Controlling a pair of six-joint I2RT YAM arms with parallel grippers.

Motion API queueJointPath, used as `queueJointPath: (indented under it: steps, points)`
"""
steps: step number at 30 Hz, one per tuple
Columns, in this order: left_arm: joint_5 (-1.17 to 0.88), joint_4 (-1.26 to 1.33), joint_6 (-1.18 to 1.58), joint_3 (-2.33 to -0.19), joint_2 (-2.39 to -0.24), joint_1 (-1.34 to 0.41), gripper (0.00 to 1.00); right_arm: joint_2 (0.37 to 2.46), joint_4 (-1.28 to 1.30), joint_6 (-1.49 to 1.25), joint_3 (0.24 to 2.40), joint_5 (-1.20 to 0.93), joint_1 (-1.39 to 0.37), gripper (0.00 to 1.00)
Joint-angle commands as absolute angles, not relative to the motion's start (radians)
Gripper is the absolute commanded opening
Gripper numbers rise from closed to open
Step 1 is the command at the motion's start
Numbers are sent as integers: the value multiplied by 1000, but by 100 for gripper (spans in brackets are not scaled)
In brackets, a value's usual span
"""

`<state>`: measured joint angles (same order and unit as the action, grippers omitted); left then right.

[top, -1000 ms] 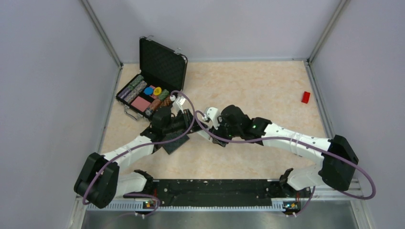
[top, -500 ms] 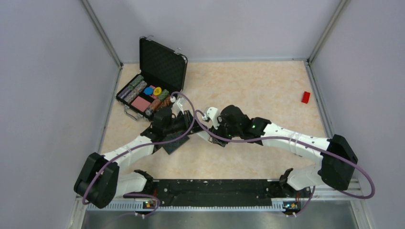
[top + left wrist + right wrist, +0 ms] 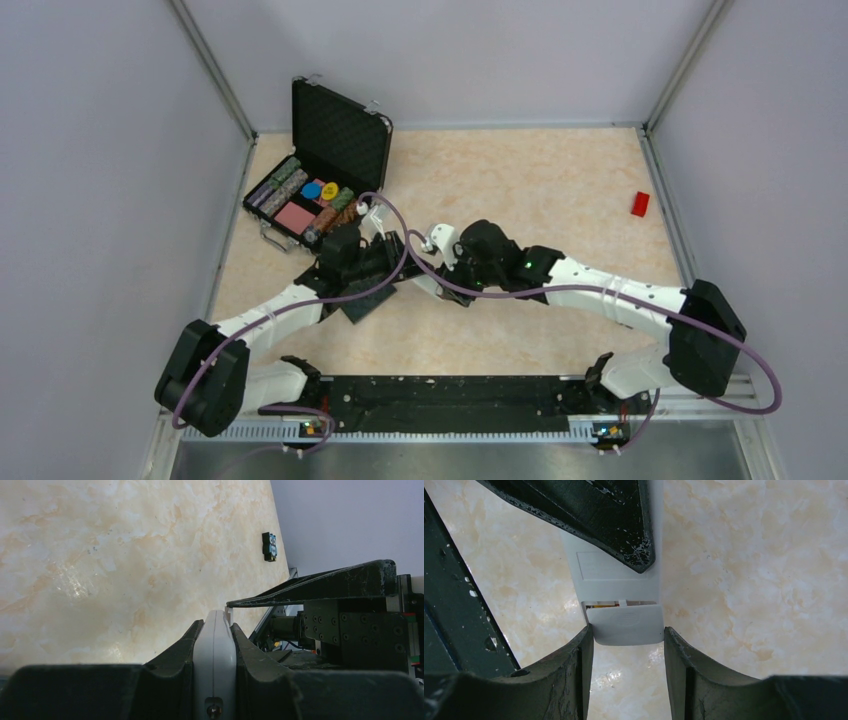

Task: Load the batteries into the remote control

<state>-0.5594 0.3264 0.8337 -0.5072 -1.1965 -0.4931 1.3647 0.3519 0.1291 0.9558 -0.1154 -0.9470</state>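
Note:
The white remote control (image 3: 215, 650) stands edge-on between the fingers of my left gripper (image 3: 216, 625), which is shut on it. The right wrist view shows its plain white back (image 3: 616, 570), with the battery cover (image 3: 628, 625) slid partly out. A thin orange-yellow strip (image 3: 602, 605) shows in the slit above the cover; I cannot tell whether it is one of the batteries. My right gripper (image 3: 628, 631) has a fingertip on each side of the cover's end. No loose batteries are in view. In the top view both grippers meet mid-table (image 3: 405, 250) and partly hide the remote.
An open black case of poker chips (image 3: 315, 195) stands at the back left. A red block (image 3: 640, 203) lies far right, near the wall. A black square pad (image 3: 362, 300) lies under the left arm. A small dark block (image 3: 269, 546) sits at the right, mostly under the right arm.
The right arm has eased slightly to the left. Both grips look unchanged.

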Motion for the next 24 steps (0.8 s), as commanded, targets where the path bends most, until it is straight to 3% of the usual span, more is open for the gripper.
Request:
queueJointPath:
  steps: [1, 24]
  points:
    - [-561, 374, 814, -550, -1196, -498, 0, 1378, 344, 130, 1000, -121, -959, 36]
    - [-597, 425, 878, -568, -1239, -497, 0, 1406, 334, 100, 1023, -124, -958, 36]
